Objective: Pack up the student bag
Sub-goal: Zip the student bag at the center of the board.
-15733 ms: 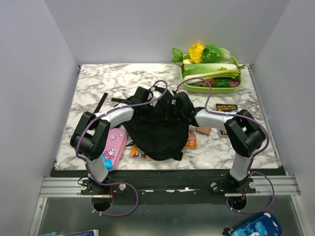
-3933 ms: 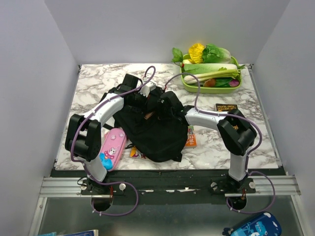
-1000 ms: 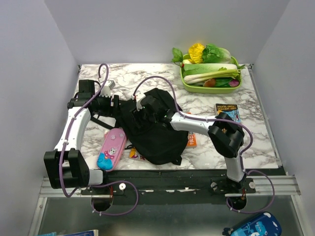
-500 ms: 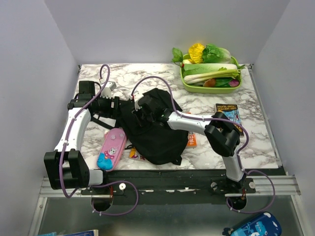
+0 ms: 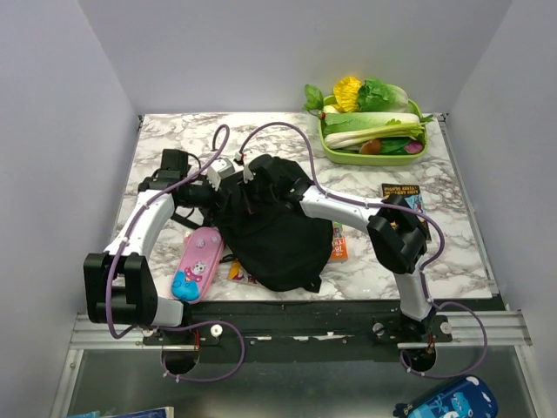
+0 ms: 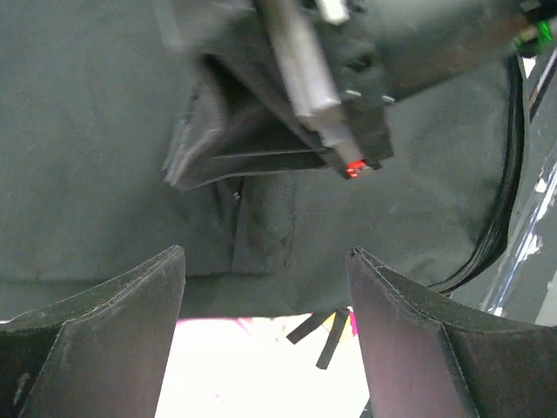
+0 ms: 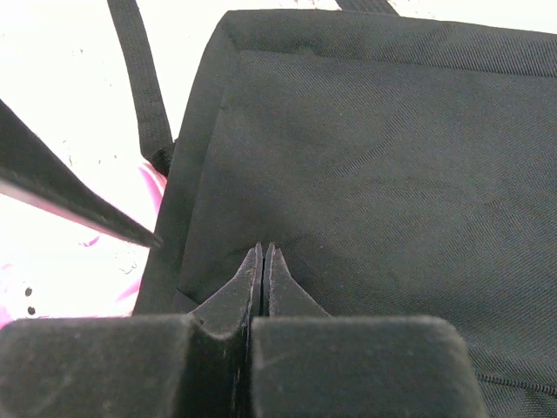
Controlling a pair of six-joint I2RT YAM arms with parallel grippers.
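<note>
Your right gripper (image 7: 264, 252), jaws closed, presses against the large soft black fabric backpack (image 5: 274, 235); your left gripper (image 6: 265, 266) gapes empty. The pink pencil case (image 5: 198, 261) and orange book (image 5: 338, 244) lie outside, unpacked.

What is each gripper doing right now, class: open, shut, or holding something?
Left gripper: open, holding nothing.
Right gripper: shut, pressed against the student bag; whether it pinches any fabric cannot be told.
</note>
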